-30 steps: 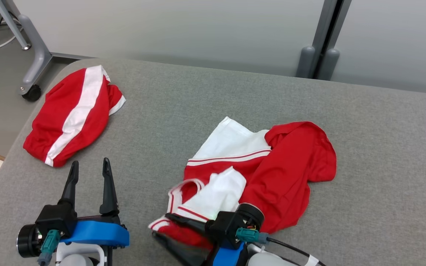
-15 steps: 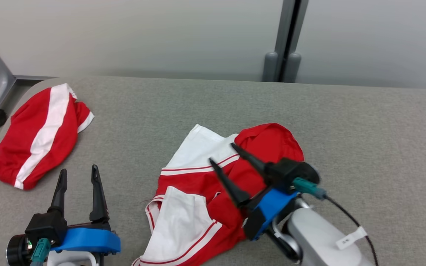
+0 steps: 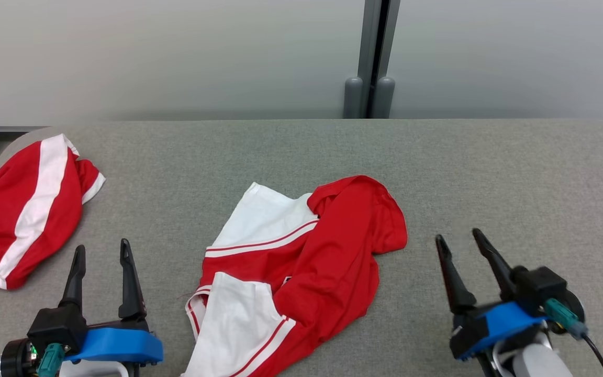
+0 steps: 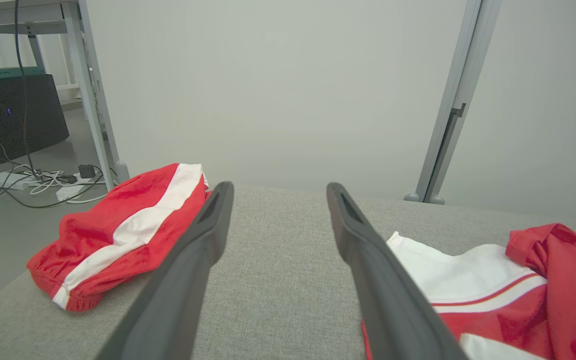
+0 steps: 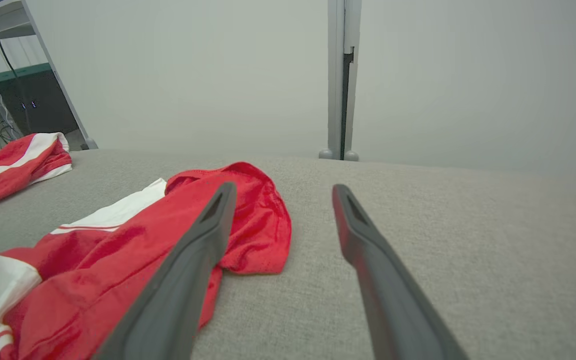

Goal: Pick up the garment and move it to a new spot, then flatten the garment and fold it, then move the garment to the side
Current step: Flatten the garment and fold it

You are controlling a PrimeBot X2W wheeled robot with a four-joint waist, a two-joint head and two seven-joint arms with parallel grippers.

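Note:
The garment (image 3: 327,251), red with white panels and thin red stripes, lies crumpled in the middle of the grey table (image 3: 490,173); it also shows in the left wrist view (image 4: 493,285) and the right wrist view (image 5: 143,235). My left gripper (image 3: 101,246) (image 4: 279,186) stands open at the lower left, apart from the cloth, with nothing between its fingers. To the right of the garment my right gripper (image 3: 458,235) (image 5: 283,186) is open and empty over bare table.
A second red garment with a white stripe (image 3: 24,209) (image 4: 128,230) lies bunched at the table's left edge. A grey post (image 3: 369,57) stands against the wall behind. Left of the table are a metal frame and cables on the floor (image 4: 43,175).
My right gripper has let go of the garment's near edge, opened, and swung away to the right. The garment now lies free on the table. The head camera has turned.

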